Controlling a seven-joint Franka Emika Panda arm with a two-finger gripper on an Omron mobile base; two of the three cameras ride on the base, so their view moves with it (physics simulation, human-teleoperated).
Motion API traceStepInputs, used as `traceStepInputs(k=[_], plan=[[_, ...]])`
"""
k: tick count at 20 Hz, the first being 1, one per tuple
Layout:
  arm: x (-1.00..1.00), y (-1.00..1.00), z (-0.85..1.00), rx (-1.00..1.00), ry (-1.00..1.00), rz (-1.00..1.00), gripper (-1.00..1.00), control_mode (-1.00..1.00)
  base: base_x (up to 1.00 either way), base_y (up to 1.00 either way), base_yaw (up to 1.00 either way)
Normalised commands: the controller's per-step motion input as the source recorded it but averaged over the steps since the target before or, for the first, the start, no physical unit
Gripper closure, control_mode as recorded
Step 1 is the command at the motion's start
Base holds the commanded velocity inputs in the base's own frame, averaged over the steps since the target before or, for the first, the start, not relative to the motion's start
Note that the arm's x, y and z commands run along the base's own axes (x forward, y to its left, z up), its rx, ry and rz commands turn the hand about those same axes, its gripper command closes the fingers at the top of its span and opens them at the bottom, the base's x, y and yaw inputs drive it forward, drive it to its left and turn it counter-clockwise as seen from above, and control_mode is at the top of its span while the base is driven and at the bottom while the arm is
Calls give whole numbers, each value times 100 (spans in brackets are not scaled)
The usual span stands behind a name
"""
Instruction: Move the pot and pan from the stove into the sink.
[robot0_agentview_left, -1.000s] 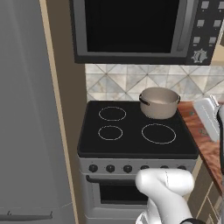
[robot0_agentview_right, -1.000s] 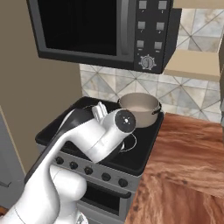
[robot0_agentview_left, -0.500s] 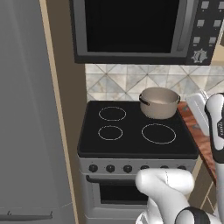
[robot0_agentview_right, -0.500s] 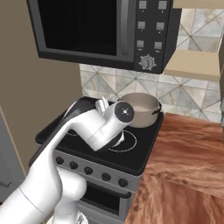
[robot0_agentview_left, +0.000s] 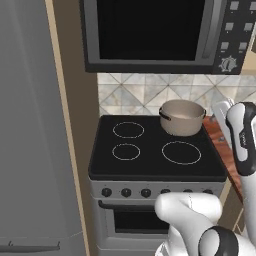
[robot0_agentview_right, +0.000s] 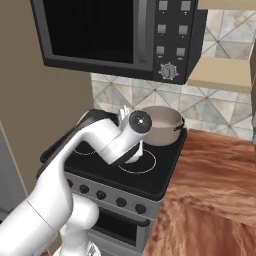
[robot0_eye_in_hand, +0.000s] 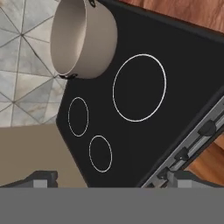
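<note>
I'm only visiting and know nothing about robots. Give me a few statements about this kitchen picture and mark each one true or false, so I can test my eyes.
1. The squat round beige metal pot stands on the back right burner of the black glass stove. True.
2. The pot has a lid on it. False: it is open and you can see inside.
3. The robot's two-finger gripper is clamped on the pot. False: it is open, holds nothing, and is apart from the pot.
4. A dark microwave hangs above the stove. True.
5. A silver frying pan sits on the large front burner. False: that ring is bare.
</note>
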Motion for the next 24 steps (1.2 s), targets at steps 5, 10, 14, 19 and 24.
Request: traceStepInputs(k=[5,10,14,19,24], plan=[[2,0,-3,-3,0,-9,-100,-100,0,0,0],[38,-7,-1,0,1,0,-100,-100,0,0,0],[42,-16,-6,0,1,0,-100,-100,0,0,0],[3,-3,-1,0,0,0,-100,-100,0,0,0],[25,-4,-15,0,0,0,-100,-100,0,0,0]])
